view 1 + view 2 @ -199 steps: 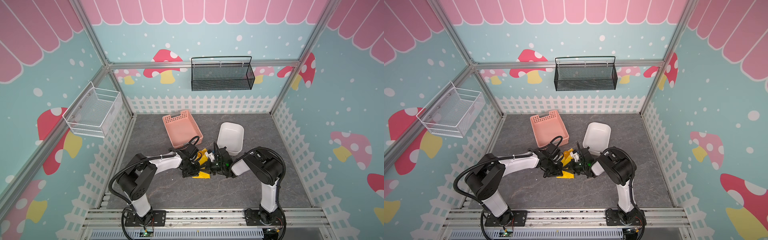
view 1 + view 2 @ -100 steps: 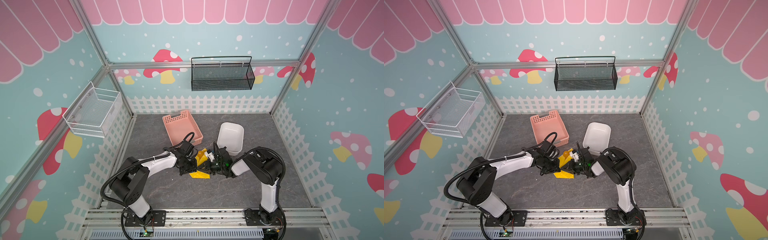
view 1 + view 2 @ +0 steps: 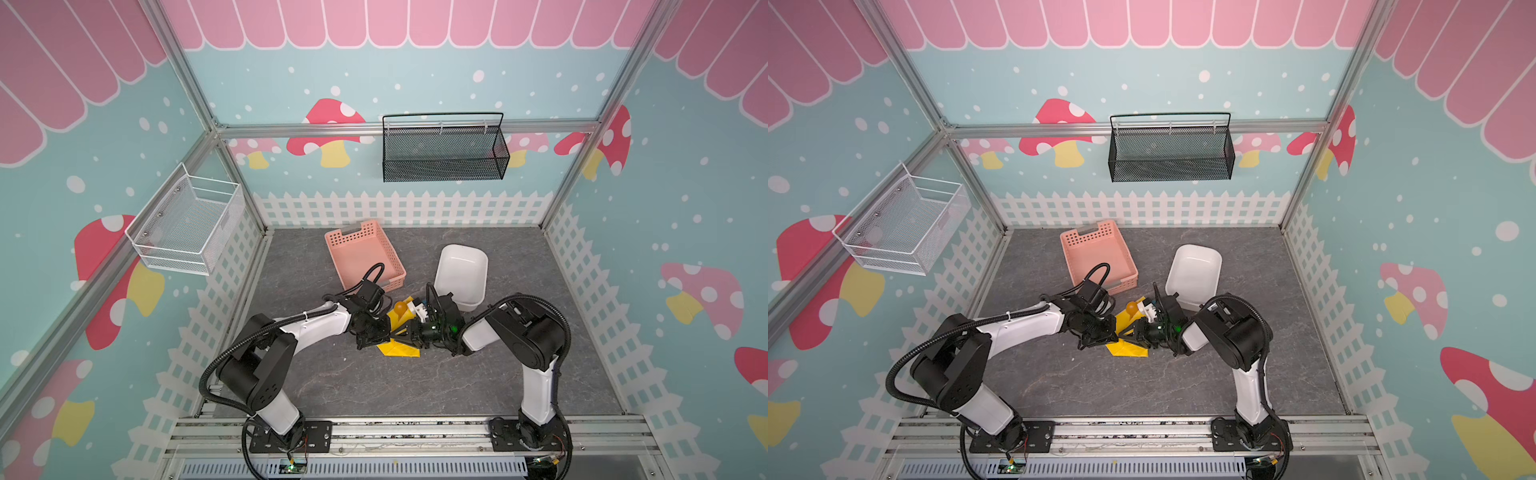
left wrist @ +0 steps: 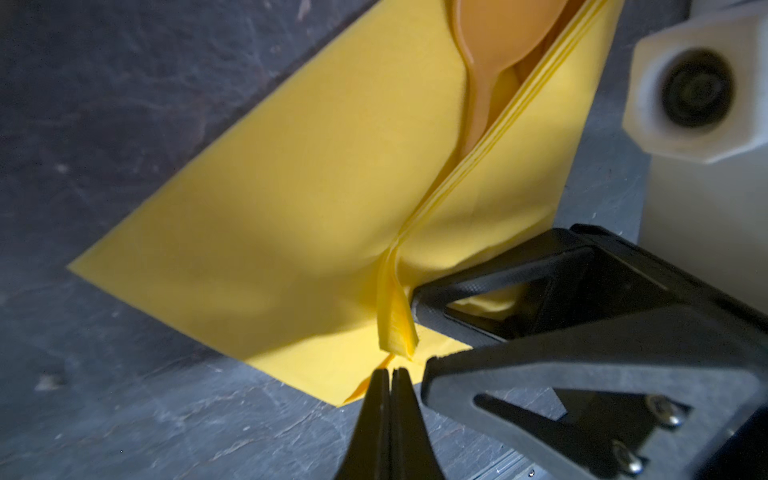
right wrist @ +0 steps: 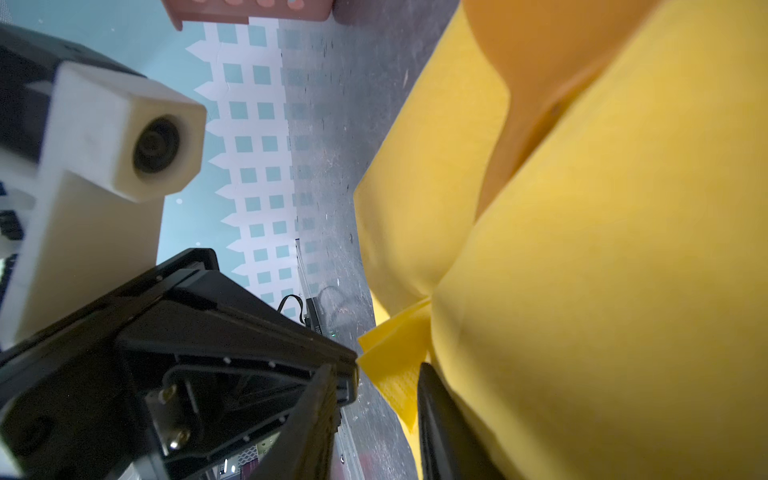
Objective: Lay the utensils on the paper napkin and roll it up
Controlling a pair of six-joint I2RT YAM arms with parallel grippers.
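Napkin [image 4: 291,208] half-folded on worktop [image 3: 374,395] between arms, spoon [image 4: 490,41] inside fold. Left claw [image 4: 390,378] pressed together by its corner, right claw [image 5: 376,370] slightly spread. We judge paper thin, limp, tearable: pinch layered edge.

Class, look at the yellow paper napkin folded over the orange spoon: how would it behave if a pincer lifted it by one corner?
Likely floppy: the paper napkin creases and bunches at its corner. Probably very light: thin stacked layers show at the fold. The spoon lies loose inside, so it may slide out when tilted.
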